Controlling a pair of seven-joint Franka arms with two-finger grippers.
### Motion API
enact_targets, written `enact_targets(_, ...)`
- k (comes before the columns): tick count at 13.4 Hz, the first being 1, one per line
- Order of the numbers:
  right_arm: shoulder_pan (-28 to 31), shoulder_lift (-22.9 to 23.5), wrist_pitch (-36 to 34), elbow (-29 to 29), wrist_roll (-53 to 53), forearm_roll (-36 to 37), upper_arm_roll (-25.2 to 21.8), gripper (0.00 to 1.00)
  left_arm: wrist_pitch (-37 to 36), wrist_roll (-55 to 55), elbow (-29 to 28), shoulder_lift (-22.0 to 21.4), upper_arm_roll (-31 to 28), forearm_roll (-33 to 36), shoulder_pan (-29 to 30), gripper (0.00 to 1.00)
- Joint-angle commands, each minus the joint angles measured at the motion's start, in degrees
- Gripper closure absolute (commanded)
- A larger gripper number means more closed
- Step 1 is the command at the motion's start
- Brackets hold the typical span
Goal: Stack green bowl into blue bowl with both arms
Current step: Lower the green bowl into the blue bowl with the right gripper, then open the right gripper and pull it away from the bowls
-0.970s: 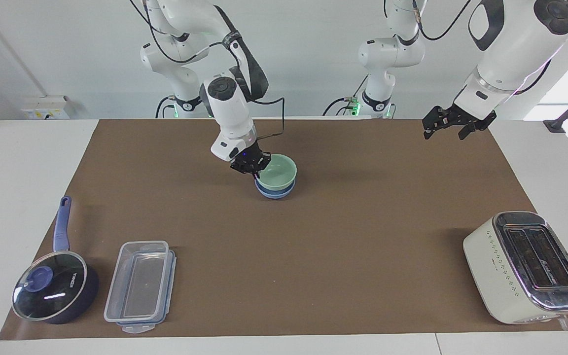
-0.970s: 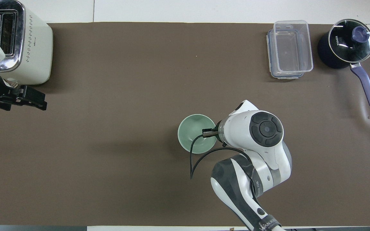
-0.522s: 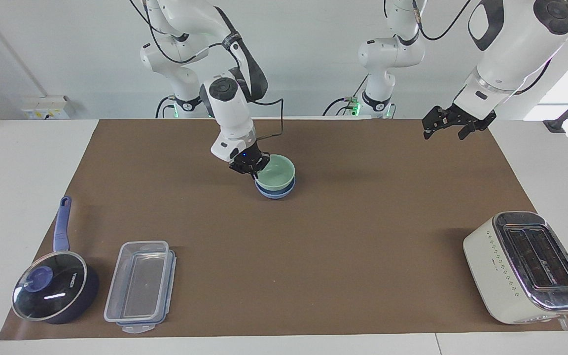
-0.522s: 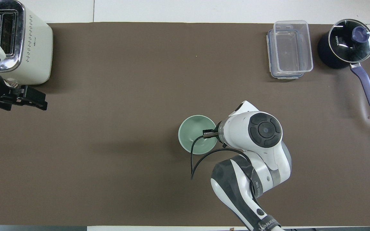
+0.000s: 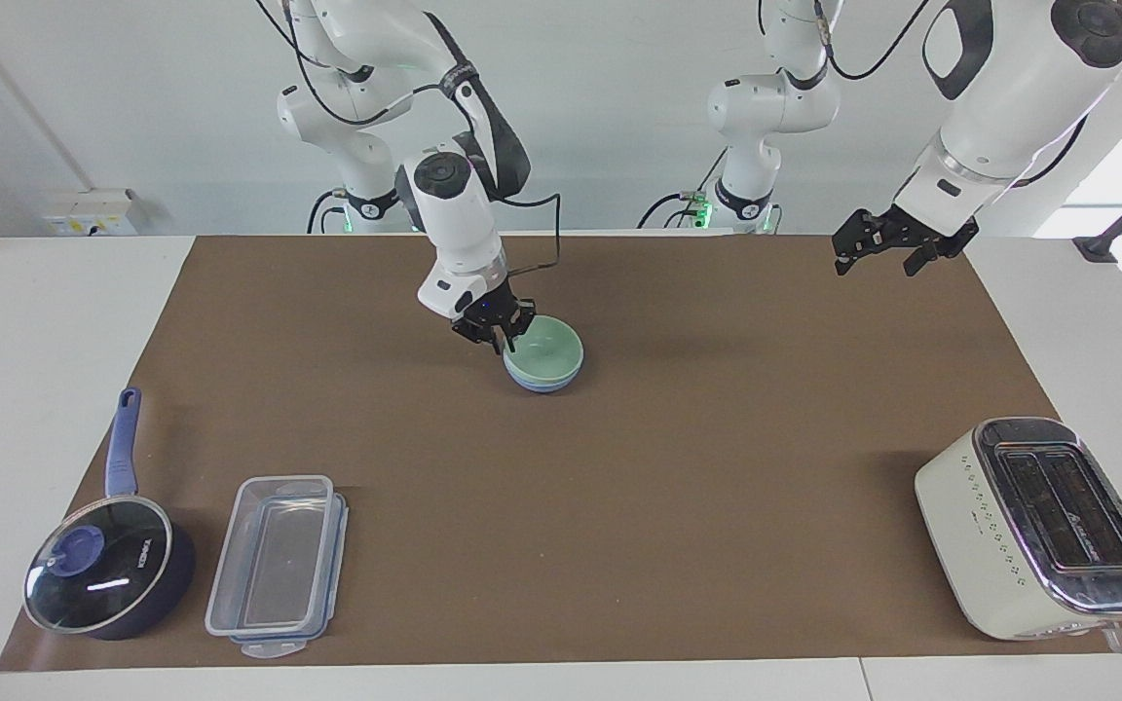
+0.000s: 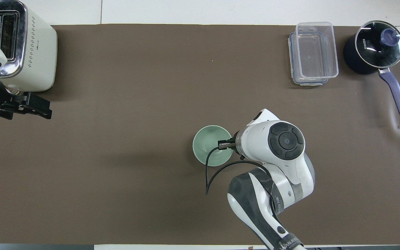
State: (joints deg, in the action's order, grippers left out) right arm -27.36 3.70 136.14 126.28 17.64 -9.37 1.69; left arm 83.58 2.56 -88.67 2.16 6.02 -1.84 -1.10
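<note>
The green bowl [image 5: 549, 349] sits level inside the blue bowl [image 5: 542, 383], whose rim and lower wall show beneath it. From above only the green bowl [image 6: 211, 144] shows; the blue bowl is hidden under it. My right gripper [image 5: 503, 338] [image 6: 223, 144] stands at the green bowl's rim on the side toward the right arm's end, fingers slightly parted astride the rim, open. My left gripper [image 5: 878, 259] [image 6: 42, 110] hangs open and holding nothing over the mat at the left arm's end, waiting.
A white toaster [image 5: 1038, 526] [image 6: 16, 45] stands at the left arm's end, farther from the robots. A clear lidded container [image 5: 279, 565] and a dark blue pan with glass lid [image 5: 103, 574] sit at the right arm's end. A brown mat [image 5: 717, 487] covers the table.
The green bowl has sunk from a raised, tilted hold to rest level in the blue bowl. The right gripper's fingers have parted at its rim. The left arm has hardly moved.
</note>
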Motion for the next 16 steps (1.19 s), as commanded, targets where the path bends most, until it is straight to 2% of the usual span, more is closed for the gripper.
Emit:
enact_targets(1,-0.2,-0.7,-0.3,-0.6,-0.1,0.8,-0.2,0.1,0.2,0.6,0.7,0.0,2.6,1.2,3.3,0.0)
enact_targets(3,1.4,-3.2,-1.5,-0.6,0.0,0.8,-0.3,0.08,0.2,0.6,0.5,-0.1,5.5,1.1,5.2,0.0)
enact_targets(8,11.8,-9.2,-7.4,-0.6,-0.4,0.8,-0.5,0.03,0.3,0.3,-1.4,-2.2,4.5,1.2,3.7,0.0)
enact_targets(12,18.6,-10.4,-8.8,-1.0,-2.1,1.3,-0.8,0.0,-0.2,0.2,-1.4,-2.2,1.8,1.2,0.8,0.0)
enact_targets(16,23.7,-9.1,-12.8,-6.0,-2.4,5.8,-0.5,0.0,-0.6,0.2,-1.1,-2.1,1.5,1.2,0.8,0.0)
